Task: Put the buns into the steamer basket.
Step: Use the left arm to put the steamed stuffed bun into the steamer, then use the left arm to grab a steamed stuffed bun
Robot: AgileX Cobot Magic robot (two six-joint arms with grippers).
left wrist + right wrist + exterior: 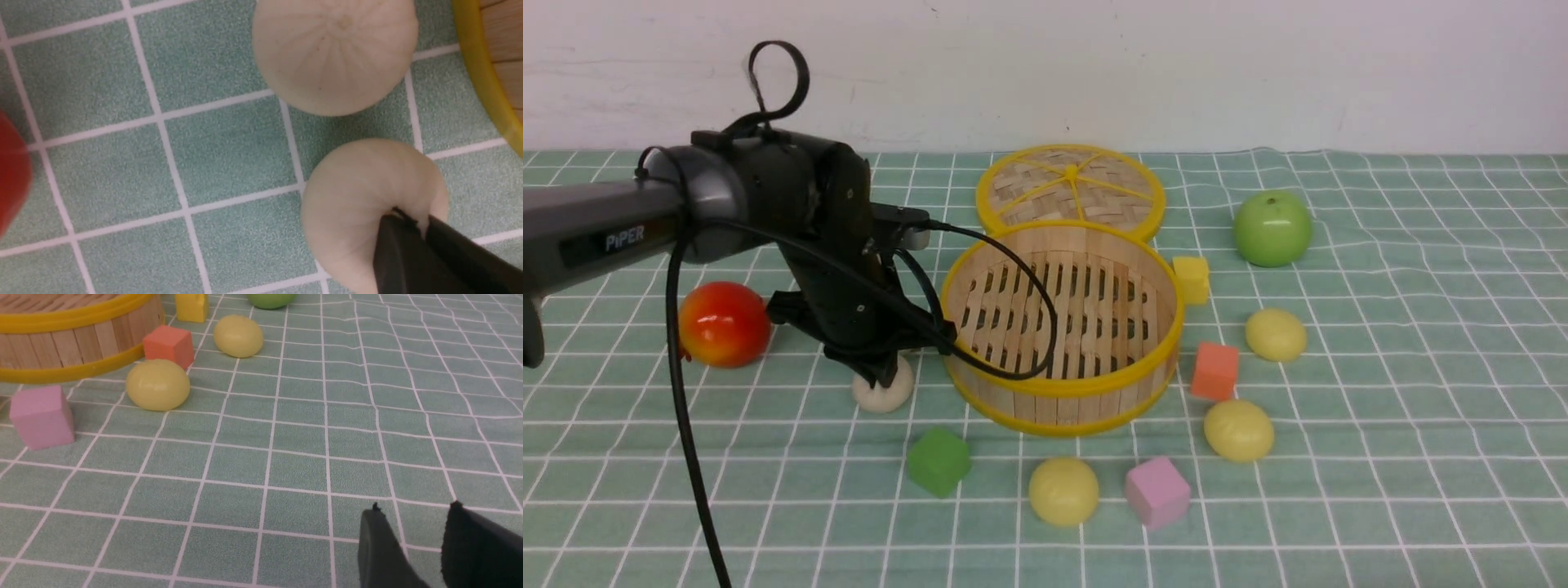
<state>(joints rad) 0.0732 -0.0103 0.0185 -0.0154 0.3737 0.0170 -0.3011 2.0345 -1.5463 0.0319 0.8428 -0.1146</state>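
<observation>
**Item 1, steamer basket**: round and deep, with upright light-wood slats between yellow hoops and a slotted floor. We log it mid-cloth with its floor bare. The woven, yellow-rimmed lid lies flat just behind it, seen in the front view alone.

**Item 2, buns:** all are on the cloth, outside the basket.
- Only the left wrist view shows two off-white ones, the gripped bun and the free off-white bun. The free one is matte and faintly pleated toward a top dimple. Both are near the basket's rim.
- The front view gives a single off-white dome under the arm, left of the basket. It is the gripped bun.
- Three glossy pale-yellow buns lie to the right of and in front of the basket. The front yellow bun appears in the front view only.

**Item 3, left gripper**: jaws clenched, the tips nipping the gripped bun's soft skin, which puckers round them.

**Item 4, right gripper**: entered from its wrist view only. The jaws are parted over the checked tablecloth, clasping nothing.

**Item 5, sundries:**
- Four matte cubes: yellow cube, orange cube, pink cube and green cube.
- A smooth green apple.
- A shiny red-orange fruit.
</observation>
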